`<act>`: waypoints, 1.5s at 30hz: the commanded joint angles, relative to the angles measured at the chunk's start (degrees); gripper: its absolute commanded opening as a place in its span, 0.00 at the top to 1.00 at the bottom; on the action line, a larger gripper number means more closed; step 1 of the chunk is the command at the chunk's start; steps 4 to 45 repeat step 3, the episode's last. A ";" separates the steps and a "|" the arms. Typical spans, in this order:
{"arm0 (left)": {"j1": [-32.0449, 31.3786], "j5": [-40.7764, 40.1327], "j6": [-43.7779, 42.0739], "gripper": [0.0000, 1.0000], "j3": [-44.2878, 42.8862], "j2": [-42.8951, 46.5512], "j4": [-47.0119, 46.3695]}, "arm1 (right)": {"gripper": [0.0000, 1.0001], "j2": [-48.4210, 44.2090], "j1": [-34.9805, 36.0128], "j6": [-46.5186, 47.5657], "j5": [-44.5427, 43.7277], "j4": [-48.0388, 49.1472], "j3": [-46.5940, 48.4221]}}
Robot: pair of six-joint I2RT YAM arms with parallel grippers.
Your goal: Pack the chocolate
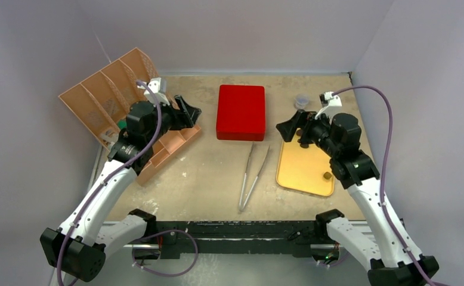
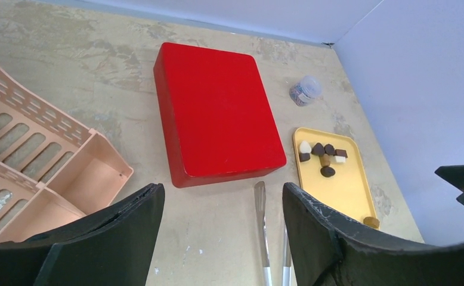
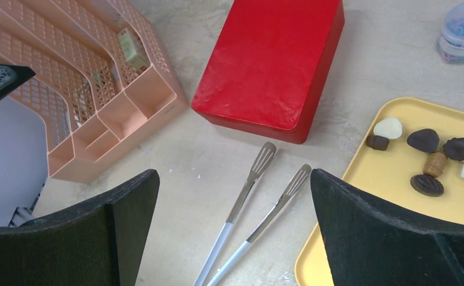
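Note:
Several chocolate pieces (image 2: 321,156), mostly dark brown with two white ones, lie at the far end of a yellow tray (image 2: 350,198). They also show in the right wrist view (image 3: 427,154) on the tray (image 3: 432,235). One tan piece (image 1: 326,176) sits alone at the tray's (image 1: 301,170) near corner. A closed red box (image 1: 240,111) lies mid-table. My left gripper (image 1: 189,113) is open and empty above the organizer's edge. My right gripper (image 1: 289,128) is open and empty above the tray's far end, hiding the group from the top view.
Metal tongs (image 1: 252,176) with white handles lie in front of the box, left of the tray. A pink mesh organizer (image 1: 122,101) stands at the left. A small round jar (image 1: 302,101) sits behind the tray. Walls enclose the table on three sides.

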State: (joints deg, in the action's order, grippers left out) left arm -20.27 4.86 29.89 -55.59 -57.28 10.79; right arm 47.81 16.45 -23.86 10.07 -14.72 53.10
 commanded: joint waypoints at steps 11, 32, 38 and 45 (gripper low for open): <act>0.15 -0.50 -0.17 0.26 -0.90 1.32 -1.12 | 0.01 -0.71 -0.08 -0.73 0.55 1.85 2.07; 0.15 -0.50 -0.17 0.26 -0.90 1.32 -1.12 | 0.01 -0.71 -0.08 -0.73 0.55 1.85 2.07; 0.15 -0.50 -0.17 0.26 -0.90 1.32 -1.12 | 0.01 -0.71 -0.08 -0.73 0.55 1.85 2.07; 0.15 -0.50 -0.17 0.26 -0.90 1.32 -1.12 | 0.01 -0.71 -0.08 -0.73 0.55 1.85 2.07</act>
